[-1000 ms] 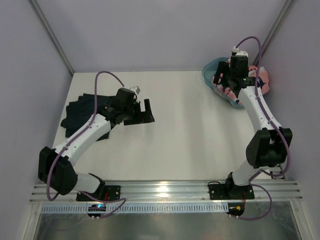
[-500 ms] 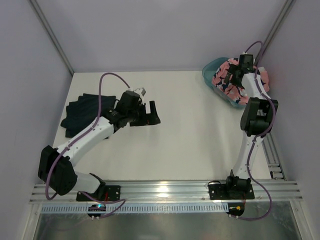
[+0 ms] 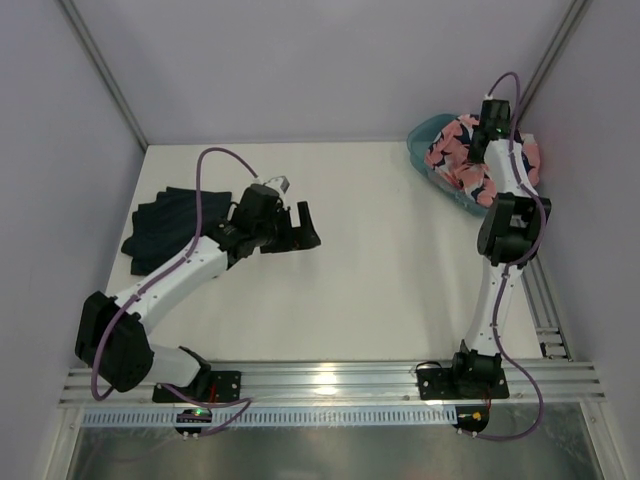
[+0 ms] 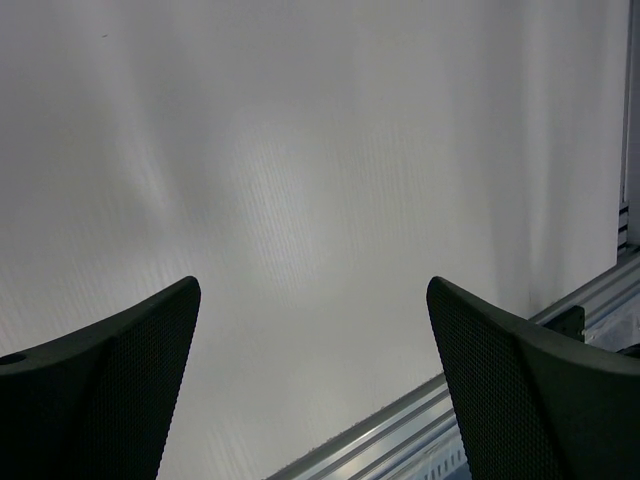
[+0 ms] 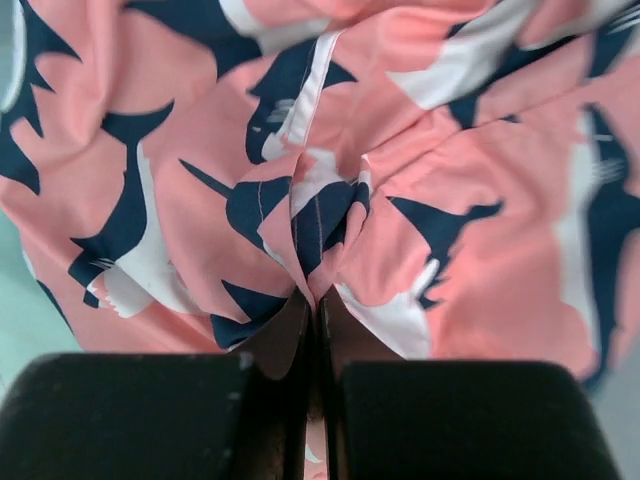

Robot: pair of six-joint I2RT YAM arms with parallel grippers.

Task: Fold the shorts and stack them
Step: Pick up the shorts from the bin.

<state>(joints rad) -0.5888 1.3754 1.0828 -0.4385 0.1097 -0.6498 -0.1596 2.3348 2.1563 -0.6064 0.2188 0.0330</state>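
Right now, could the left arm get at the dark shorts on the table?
Probably yes. The dark shorts lie uncovered close by that arm. Its left pincer is open, empty and pointed away from them, so it would have to swing back.

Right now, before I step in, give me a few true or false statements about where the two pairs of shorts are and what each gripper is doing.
1. The right gripper is shut on a pinch of the pink printed shorts. True.
2. The left gripper holds the dark shorts. False: it is open and empty over bare table, and the dark shorts lie on the table to its left.
3. The pink printed shorts lie in the teal tub. True.
4. The two pairs are already stacked. False: they are far apart, the dark shorts on the table's left side and the pink printed shorts in the tub at the far right corner.
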